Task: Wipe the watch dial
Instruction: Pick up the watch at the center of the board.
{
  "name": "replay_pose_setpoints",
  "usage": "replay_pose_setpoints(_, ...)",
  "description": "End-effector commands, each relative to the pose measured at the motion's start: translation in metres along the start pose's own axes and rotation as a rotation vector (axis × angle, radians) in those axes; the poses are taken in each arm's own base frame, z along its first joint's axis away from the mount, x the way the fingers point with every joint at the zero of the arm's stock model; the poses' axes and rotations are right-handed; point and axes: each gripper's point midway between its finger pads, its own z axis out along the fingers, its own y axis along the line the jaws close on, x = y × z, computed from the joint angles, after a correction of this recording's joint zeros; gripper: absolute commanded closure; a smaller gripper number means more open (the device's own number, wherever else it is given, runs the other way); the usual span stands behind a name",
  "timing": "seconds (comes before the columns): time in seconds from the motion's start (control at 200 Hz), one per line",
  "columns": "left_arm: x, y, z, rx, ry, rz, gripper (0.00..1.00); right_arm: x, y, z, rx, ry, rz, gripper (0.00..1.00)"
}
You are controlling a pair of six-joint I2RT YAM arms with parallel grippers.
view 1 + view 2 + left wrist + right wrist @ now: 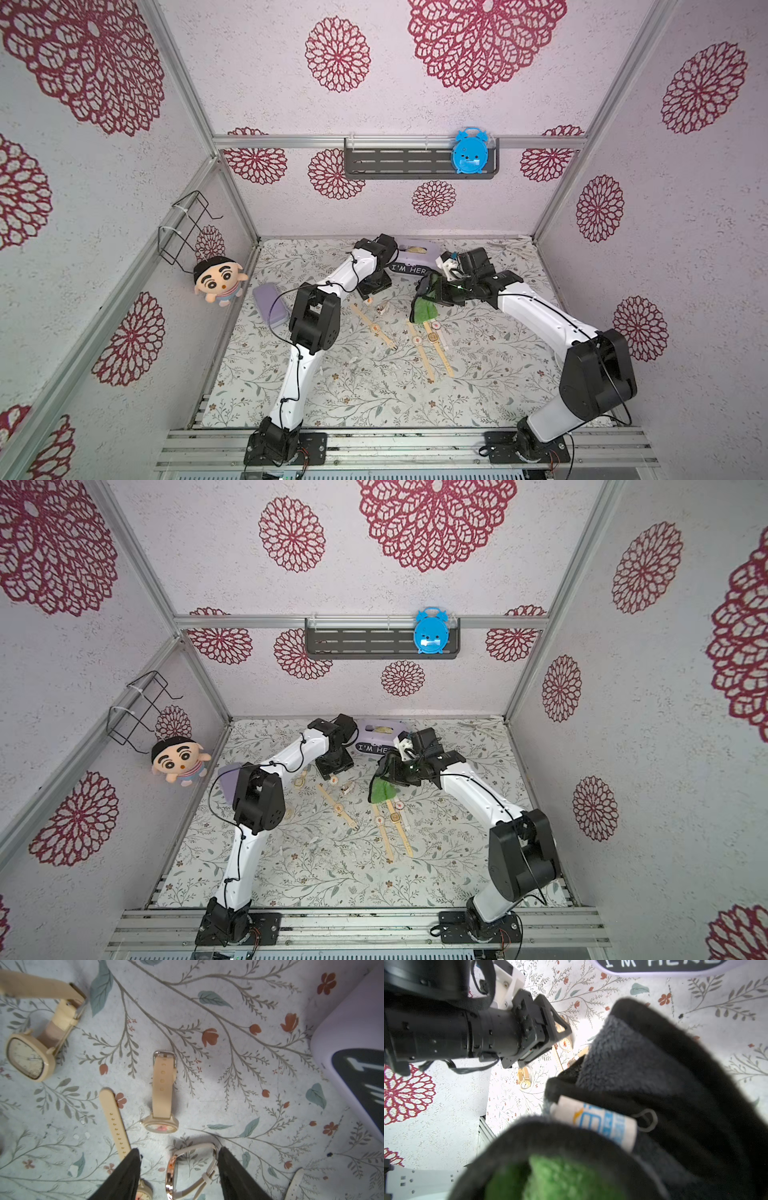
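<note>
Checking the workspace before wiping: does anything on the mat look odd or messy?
Yes: white crumbs litter the floral mat, and the rose-gold watch lies tipped on its edge, not dial-up.

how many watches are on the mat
6 at least: buckled watch leftmost, small watch and rose-gold watch centre, diagonal watch nearer, parallel watches right; more may be hidden.

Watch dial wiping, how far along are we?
Done: the right hand is shut on the cloth, which hangs from it. In hand: the left hand is open, its fingers straddling the rose-gold watch, which lies on its edge and is not yet gripped. Left: closing on that watch, bringing cloth and dial together, and the wiping itself.
</note>
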Motion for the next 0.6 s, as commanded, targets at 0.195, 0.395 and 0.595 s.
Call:
replay_pose_setpoints(0.195,-0.016,0.018,0.014,-0.036,-0.032,-0.022,0.39,-0.011,0.014,-0.022,-0.046,-0.055,-0.044,1.00)
replay_pose_setpoints(0.395,-0.020,0.014,0.020,-0.033,-0.035,-0.018,0.44,-0.012,0.014,-0.021,-0.047,-0.053,-0.040,1.00)
replay_pose_setpoints(0.595,-0.022,0.013,0.024,-0.032,-0.026,-0.024,0.50,-0.012,0.013,-0.024,-0.043,-0.059,-0.040,1.00)
